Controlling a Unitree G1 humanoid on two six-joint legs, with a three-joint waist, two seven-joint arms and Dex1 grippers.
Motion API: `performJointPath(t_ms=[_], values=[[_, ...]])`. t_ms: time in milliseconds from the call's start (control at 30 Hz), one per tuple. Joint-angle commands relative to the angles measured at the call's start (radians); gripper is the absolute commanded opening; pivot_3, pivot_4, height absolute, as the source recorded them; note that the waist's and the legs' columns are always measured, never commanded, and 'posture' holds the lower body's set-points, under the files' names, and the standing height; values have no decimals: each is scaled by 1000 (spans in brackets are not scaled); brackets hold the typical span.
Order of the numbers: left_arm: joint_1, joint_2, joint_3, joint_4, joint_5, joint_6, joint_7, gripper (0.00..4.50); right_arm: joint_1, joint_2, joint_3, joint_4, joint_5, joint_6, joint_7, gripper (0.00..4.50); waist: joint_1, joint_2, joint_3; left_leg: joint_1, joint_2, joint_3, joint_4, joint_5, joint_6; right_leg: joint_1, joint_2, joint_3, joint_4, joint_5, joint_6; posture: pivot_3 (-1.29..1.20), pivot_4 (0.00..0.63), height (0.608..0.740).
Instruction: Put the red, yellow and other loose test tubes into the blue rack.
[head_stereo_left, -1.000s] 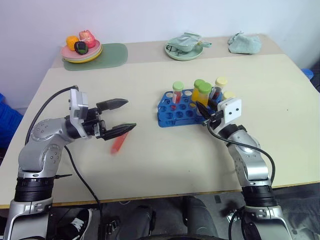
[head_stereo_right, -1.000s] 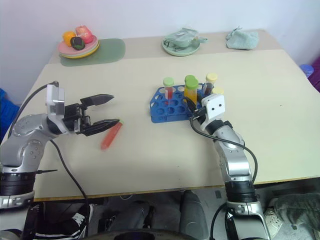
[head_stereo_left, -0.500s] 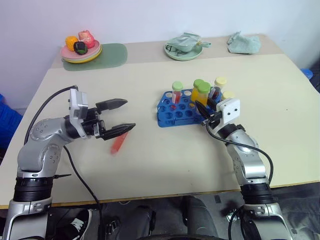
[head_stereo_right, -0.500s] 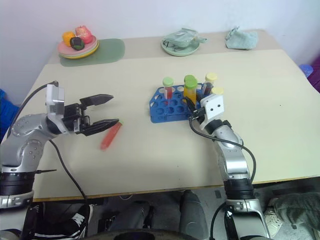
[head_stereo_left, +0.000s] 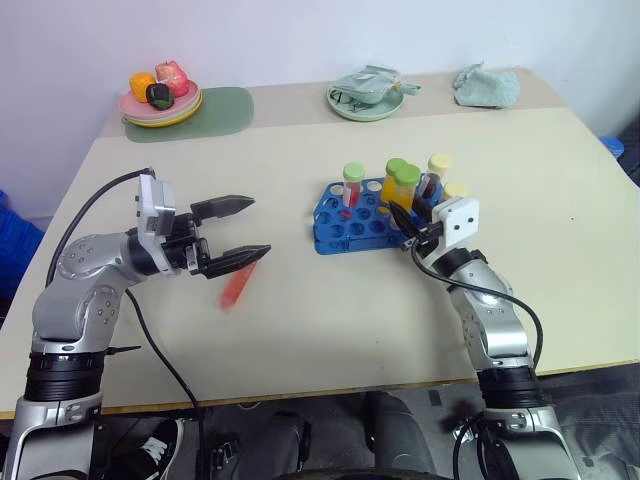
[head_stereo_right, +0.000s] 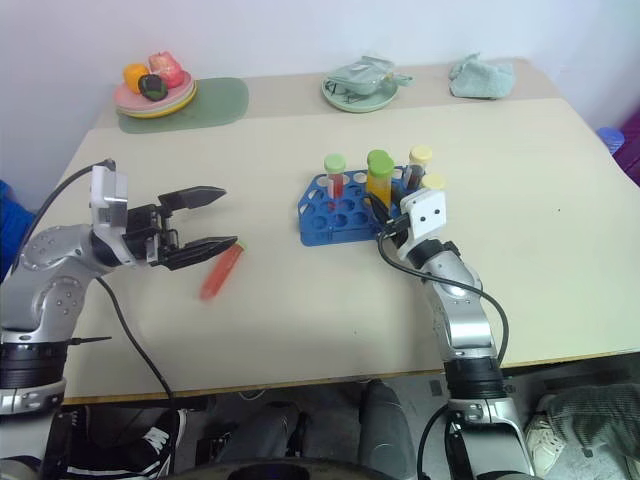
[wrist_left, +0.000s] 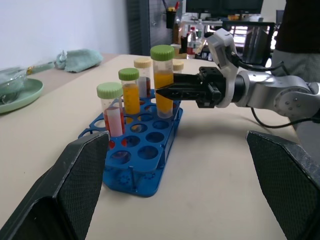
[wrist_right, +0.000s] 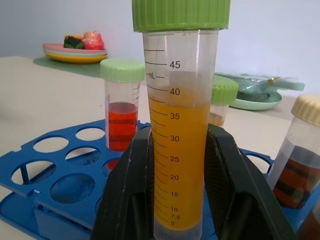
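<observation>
Test tubes stand mostly in the blue rack (head_stereo_left: 362, 217) near the middle of the beige table (head_stereo_left: 300, 330), while one red tube (head_stereo_left: 236, 284) lies loose on the tabletop at the left. At the far left rear, a plate of toy food (head_stereo_left: 162, 98) sits on a green mat (head_stereo_left: 222, 108). In front of it, the left gripper (head_stereo_left: 243, 231) hovers above the table, pointing toward the rack, its two black fingers spread wide with nothing between them; the loose red tube lies just below and beyond the lower fingertip, and whether they touch cannot be told.

Further right, the rack holds a red-liquid tube with a pale green cap (head_stereo_left: 352, 190) at its left side and a shorter yellow-orange tube (wrist_left: 130, 91) behind, while a tall yellow-orange tube with a green cap (wrist_right: 179, 125) is held nearer the right end. Two pale-yellow-capped tubes (head_stereo_left: 440, 172) with dark contents stand at the rack's right end. Several front holes are vacant.

The right gripper (head_stereo_left: 404, 219) reaches in from the right, its fingers clamped on either side of the tall yellow-orange tube, which is held upright with its base just at the top of a rack hole. Behind the rack, a pale green dish holding a crumpled cloth (head_stereo_left: 369, 92) sits at the table's rear, with another green cloth (head_stereo_left: 489, 85) at the far right corner.
</observation>
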Motion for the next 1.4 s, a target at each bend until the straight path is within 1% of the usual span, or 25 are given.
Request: performJointPath(t_ms=[33,200,367,433,467,533,567,600,633,733,800,1000,1067,1167,1300,1400], values=[[-14,16,17,-6,-3,-8,-6,4500,17,10,4,-21,8,9,-2,824,0,0,0,0,0,0,0,0,0,0,0,0,0,0,0,0,150,740],[-11,14,18,-5,-4,-7,-8,4500,29,20,11,-43,18,24,3,824,1,0,0,0,0,0,0,0,0,0,0,0,0,0,0,0,150,740],[-12,12,15,-9,-3,-5,-5,4500,12,22,-18,-8,43,40,-5,824,1,0,0,0,0,0,0,0,0,0,0,0,0,0,0,0,150,740],[-12,13,15,-10,-2,-5,-3,4500,6,25,-34,-3,70,59,-2,1760,2,0,0,0,0,0,0,0,0,0,0,0,0,0,0,0,150,740],[-11,14,15,-10,-1,-5,-3,4500,4,23,-36,-3,77,62,5,2123,2,0,0,0,0,0,0,0,0,0,0,0,0,0,0,0,150,740],[-11,14,15,-11,-1,-5,-2,4500,3,21,-36,-4,72,63,3,3136,1,0,0,0,0,0,0,0,0,0,0,0,0,0,0,0,150,740],[-10,14,15,-12,-1,-5,-2,4500,3,20,-36,-5,71,64,3,3526,1,0,0,0,0,0,0,0,0,0,0,0,0,0,0,0,150,740],[-9,13,15,-13,-1,-4,0,4500,3,20,-35,-7,69,65,3,4078,0,0,0,0,0,0,0,0,0,0,0,0,0,0,0,0,150,740],[-9,12,15,-13,-2,-4,2,4500,3,19,-34,-8,67,64,5,4471,0,0,0,0,0,0,0,0,0,0,0,0,0,0,0,0,150,740],[-6,13,15,-18,-2,-3,5,4500,2,8,-35,-20,70,65,20,4471,1,0,0,0,0,0,0,0,0,0,0,0,0,0,0,0,150,740],[-4,12,14,-23,-3,-2,9,4500,19,-23,-50,-56,117,83,80,4471,2,0,0,0,0,0,0,0,0,0,0,0,0,0,0,0,150,740],[17,6,13,-27,11,-16,21,4500,86,-182,-92,-144,226,159,260,4471,8,1,0,0,0,0,0,0,0,0,0,0,-1,0,0,0,150,740],[11,-8,17,-16,24,-22,56,4500,102,-232,-108,-176,245,187,290,4471,9,1,0,0,0,0,0,0,0,0,0,0,0,0,0,0,150,740],[-4,-11,26,12,19,7,92,4500,130,-313,-138,-238,307,277,347,4471,10,1,0,0,1,0,0,0,0,1,0,1,0,0,0,0,150,740],[2,-18,19,36,28,-23,79,4500,174,-414,-202,-339,409,387,410,4471,11,0,0,0,1,0,0,0,0,1,0,1,-1,0,0,0,150,740],[6,-27,8,45,38,-49,62,4500,201,-488,-229,-398,450,434,462,4471,12,0,0,0,1,0,0,0,0,1,0,1,-1,0,0,0,150,740]])
